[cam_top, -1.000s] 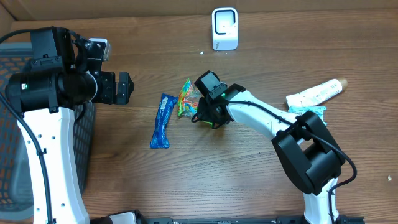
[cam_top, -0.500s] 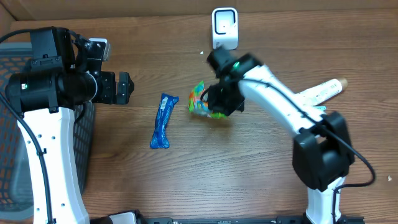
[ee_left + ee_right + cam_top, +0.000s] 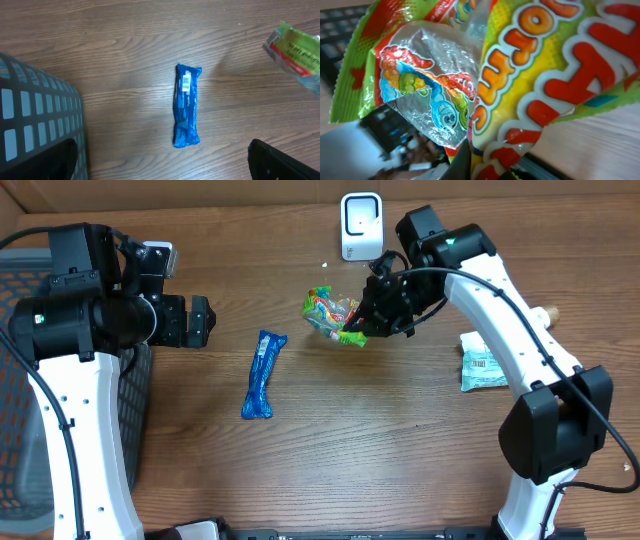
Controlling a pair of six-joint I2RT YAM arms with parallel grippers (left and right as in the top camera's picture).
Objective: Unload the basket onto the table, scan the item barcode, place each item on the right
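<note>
A colourful gummy-candy bag (image 3: 328, 314) hangs in the air, pinched at its right end by my right gripper (image 3: 372, 320), which is shut on it. It is just below and left of the white scanner (image 3: 361, 226) at the table's far edge. The right wrist view is filled by the bag (image 3: 520, 65), with a dark finger (image 3: 462, 161) against its lower edge; no barcode shows on it. My left gripper (image 3: 205, 321) stands open at the left, its jaws wide in the wrist view (image 3: 162, 161) with nothing between them.
A blue snack bar (image 3: 262, 373) lies on the wood, with a white barcode label on it (image 3: 186, 82). A dark mesh basket (image 3: 20, 380) stands at the left edge. A light-blue packet with a barcode (image 3: 482, 366) lies at the right under my right arm.
My right gripper has closed on the candy bag, lifted it off the table and carried it up and to the right, toward the scanner. The left arm has stayed still.
</note>
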